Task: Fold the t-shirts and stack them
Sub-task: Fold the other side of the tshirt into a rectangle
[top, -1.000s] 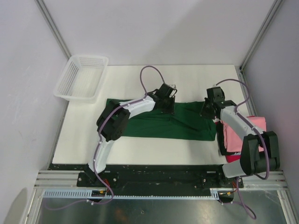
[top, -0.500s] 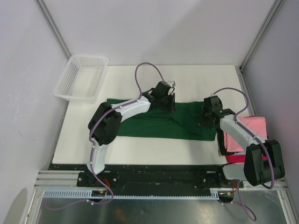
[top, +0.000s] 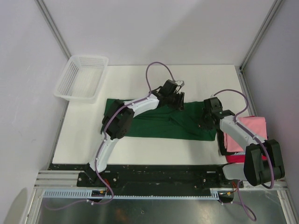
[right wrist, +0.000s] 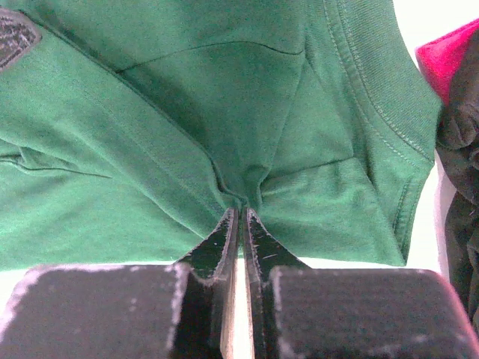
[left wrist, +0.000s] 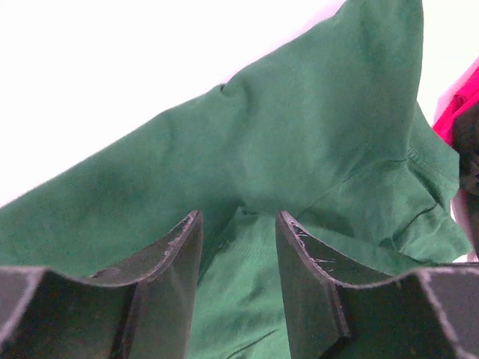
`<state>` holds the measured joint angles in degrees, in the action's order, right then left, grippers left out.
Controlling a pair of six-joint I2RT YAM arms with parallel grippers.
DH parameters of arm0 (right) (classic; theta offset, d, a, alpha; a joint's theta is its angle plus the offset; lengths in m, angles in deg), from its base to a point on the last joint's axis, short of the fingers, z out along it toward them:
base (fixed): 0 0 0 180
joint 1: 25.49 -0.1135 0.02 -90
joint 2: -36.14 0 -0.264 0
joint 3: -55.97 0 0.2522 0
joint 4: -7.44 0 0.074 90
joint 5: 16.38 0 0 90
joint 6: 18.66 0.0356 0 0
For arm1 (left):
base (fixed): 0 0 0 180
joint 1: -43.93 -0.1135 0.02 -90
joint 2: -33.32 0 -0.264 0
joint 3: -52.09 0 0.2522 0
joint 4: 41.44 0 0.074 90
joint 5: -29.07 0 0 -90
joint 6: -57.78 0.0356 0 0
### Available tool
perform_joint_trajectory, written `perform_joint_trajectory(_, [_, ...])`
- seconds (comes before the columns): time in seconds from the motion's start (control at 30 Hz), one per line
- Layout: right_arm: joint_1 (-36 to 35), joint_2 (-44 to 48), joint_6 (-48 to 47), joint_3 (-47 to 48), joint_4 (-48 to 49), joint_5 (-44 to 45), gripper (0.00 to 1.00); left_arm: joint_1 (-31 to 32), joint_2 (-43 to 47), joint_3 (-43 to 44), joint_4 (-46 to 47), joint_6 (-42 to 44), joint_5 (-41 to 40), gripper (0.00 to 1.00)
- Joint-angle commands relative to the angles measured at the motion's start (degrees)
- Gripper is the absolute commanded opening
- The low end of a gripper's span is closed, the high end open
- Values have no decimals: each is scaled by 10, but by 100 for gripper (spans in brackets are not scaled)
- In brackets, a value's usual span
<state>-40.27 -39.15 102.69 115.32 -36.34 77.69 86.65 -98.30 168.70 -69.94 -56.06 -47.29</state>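
The dark green t-shirt [top: 154, 123] lies in a long band across the middle of the table. My left gripper [top: 176, 99] is over its far edge near the middle. In the left wrist view it [left wrist: 238, 232] is open, with green cloth [left wrist: 299, 134] lying between and below the fingers. My right gripper [top: 208, 119] is at the shirt's right end. In the right wrist view it [right wrist: 240, 213] is shut on a pinched fold of the green cloth [right wrist: 224, 112]. A folded pink t-shirt [top: 250, 130] lies on a red one [top: 232, 157] at the right.
A white mesh basket [top: 79, 79] stands at the back left, partly off the table's [top: 140, 151] corner. The red shirt's edge shows in the left wrist view [left wrist: 458, 105] and in the right wrist view [right wrist: 449, 56]. Grey walls enclose the table.
My left gripper has moved to the right along the shirt's far edge. My right gripper came nearer and lower onto the shirt's right end, then held still.
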Motion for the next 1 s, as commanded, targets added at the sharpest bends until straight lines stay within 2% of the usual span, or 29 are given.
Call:
perform_joint_trajectory(0.0, [-2,6,1,-3,18,7,6,4,-12,51,10,28,23,48])
perform_joint_trajectory(0.27, [-2,-4,-1,-3,26,5,7,4,-26,56,10,25,29,42])
perform_joint_trajectory(0.63, [-2,-9,-1,-3,29,4,7,4,-27,29,9,35,19,40])
perform_joint_trajectory(0.97, [-2,-7,-1,-3,31,4,7,3,-12,8,10,32,18,22])
